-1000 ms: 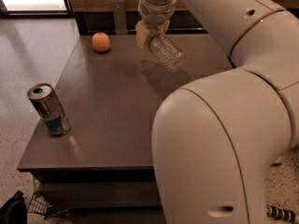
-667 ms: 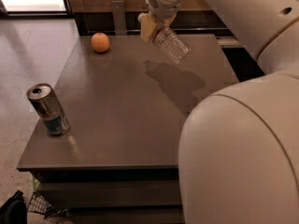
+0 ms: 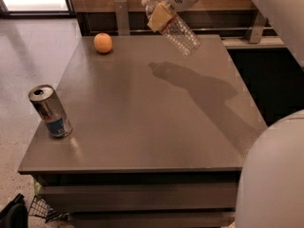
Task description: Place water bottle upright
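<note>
Aloft over far edge of table (image 3: 142, 122): tool (image 3: 160, 17), tilted water bottle (image 3: 185, 34) in its grip.

A single camera, high at the near edge of the table (image 3: 142, 141), tilted down across it toward the far wall. The robot's shell (image 3: 275, 175) crowds the near right; the end effector (image 3: 159, 17) — gripping the water bottle (image 3: 184, 34) — sits top centre.

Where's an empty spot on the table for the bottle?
The whole middle and right of the flat grey table is bare, bordered by the shiny silver drink can at the left edge and the round orange fruit in the far left corner. Nowhere is crowded. The gripper holds the clear ribbed plastic bottle tilted above the far edge.
</note>
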Controlling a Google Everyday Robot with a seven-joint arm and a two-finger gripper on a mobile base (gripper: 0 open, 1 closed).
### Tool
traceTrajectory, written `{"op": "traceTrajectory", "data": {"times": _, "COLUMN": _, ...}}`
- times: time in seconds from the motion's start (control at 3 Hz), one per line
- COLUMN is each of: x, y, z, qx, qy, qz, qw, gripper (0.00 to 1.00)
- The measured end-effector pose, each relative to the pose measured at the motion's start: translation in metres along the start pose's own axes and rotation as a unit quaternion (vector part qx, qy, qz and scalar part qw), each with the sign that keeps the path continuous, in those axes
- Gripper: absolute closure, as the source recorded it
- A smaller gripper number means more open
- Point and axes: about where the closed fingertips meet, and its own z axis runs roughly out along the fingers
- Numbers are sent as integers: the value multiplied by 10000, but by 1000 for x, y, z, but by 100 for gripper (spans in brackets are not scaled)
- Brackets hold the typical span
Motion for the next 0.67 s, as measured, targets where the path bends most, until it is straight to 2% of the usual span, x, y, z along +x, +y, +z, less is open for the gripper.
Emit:
{"op": "traceTrajectory", "data": {"times": 0.33, "x": -7, "y": -2, "z": -3, "qx": -259, "qy": -624, "qz": -324, "qw": 9972, "gripper": 100}}
{"op": "traceTrajectory", "data": {"times": 0.67, "x": -15, "y": 0, "z": -3, "qx": -662, "qy": -1245, "qz": -386, "qw": 9893, "gripper": 100}}
